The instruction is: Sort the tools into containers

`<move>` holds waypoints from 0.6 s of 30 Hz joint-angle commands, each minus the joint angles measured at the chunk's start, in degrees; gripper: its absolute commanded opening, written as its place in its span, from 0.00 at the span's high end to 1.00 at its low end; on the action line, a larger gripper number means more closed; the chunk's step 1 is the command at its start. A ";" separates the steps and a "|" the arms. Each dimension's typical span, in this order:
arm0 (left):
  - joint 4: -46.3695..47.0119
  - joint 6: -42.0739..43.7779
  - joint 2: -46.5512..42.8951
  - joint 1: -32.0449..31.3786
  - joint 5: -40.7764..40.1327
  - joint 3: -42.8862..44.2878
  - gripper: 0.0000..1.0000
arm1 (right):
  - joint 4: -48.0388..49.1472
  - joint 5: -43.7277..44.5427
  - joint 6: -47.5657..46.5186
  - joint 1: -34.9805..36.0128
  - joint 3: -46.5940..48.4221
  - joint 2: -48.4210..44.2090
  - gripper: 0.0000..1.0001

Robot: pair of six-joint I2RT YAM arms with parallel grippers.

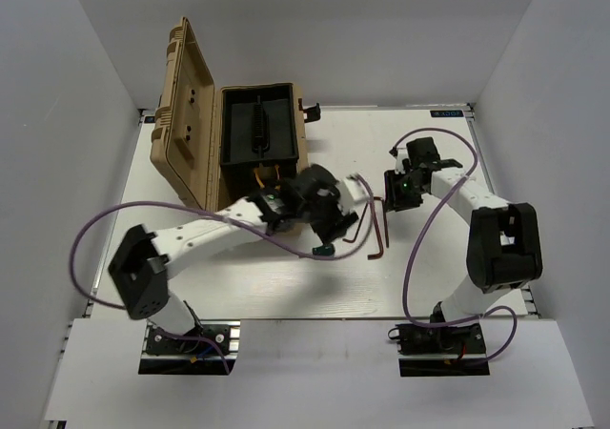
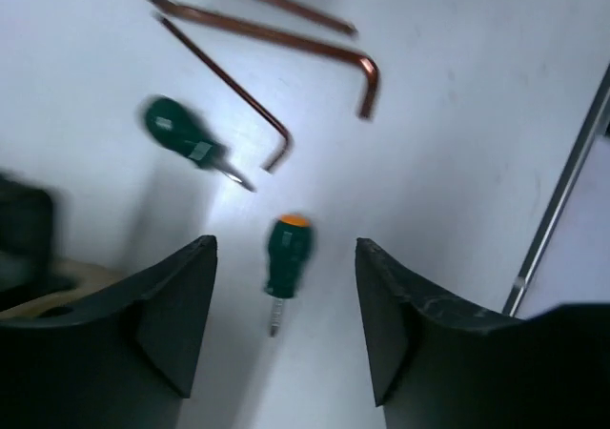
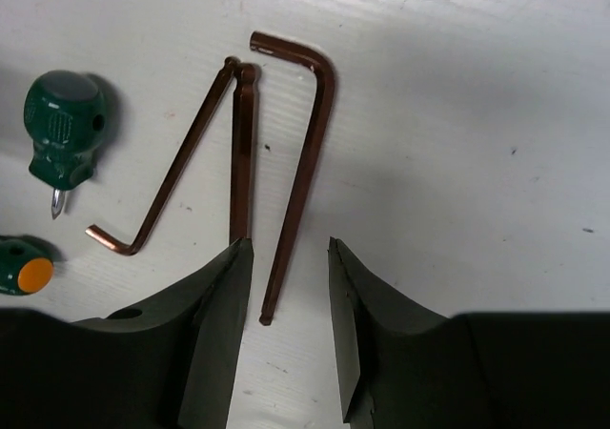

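Note:
Two stubby green screwdrivers lie on the white table: one with an orange cap (image 2: pixel 288 255) between and below my open left gripper (image 2: pixel 284 248), the other (image 2: pixel 184 135) farther off. Three dark-red hex keys (image 3: pixel 303 162) lie side by side. One long shank runs in between the tips of my open right gripper (image 3: pixel 286 248), which is low over it. The screwdrivers also show in the right wrist view (image 3: pixel 60 124) at the left. In the top view the left gripper (image 1: pixel 329 221) and right gripper (image 1: pixel 394 195) flank the hex keys (image 1: pixel 376 231). Orange plier handles (image 1: pixel 268 171) show at the toolbox.
An open tan toolbox (image 1: pixel 191 114) with a black inner tray (image 1: pixel 259 124) stands at the back left, its lid upright. White walls enclose the table on three sides. A grey strip (image 2: pixel 562 191) runs along the right of the left wrist view.

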 commanded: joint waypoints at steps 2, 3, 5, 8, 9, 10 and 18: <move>-4.36 1.85 3.06 -5.25 -3.40 -1.14 0.27 | 1.14 3.89 -0.23 1.06 2.85 1.23 0.56; -4.36 1.85 3.07 -5.26 -5.15 -1.84 0.27 | 1.41 4.33 -0.31 1.23 2.76 1.84 0.56; -4.36 1.85 3.07 -6.58 -6.48 -2.37 0.25 | 1.59 4.77 -0.14 1.76 3.02 3.42 0.56; -3.75 1.85 2.54 -7.11 -9.12 -3.42 0.24 | 0.98 5.91 0.65 2.99 5.04 6.84 0.56; -3.75 1.85 2.02 -7.63 -10.00 -3.43 0.24 | 0.89 7.91 1.18 3.25 5.48 7.47 0.56; -3.05 1.85 1.40 -7.64 -10.01 -4.73 0.24 | 0.97 9.33 1.53 4.13 6.35 8.86 0.56; 0.29 1.32 0.26 -8.16 -8.96 -6.50 0.22 | 1.41 15.31 3.20 5.63 6.45 12.12 0.61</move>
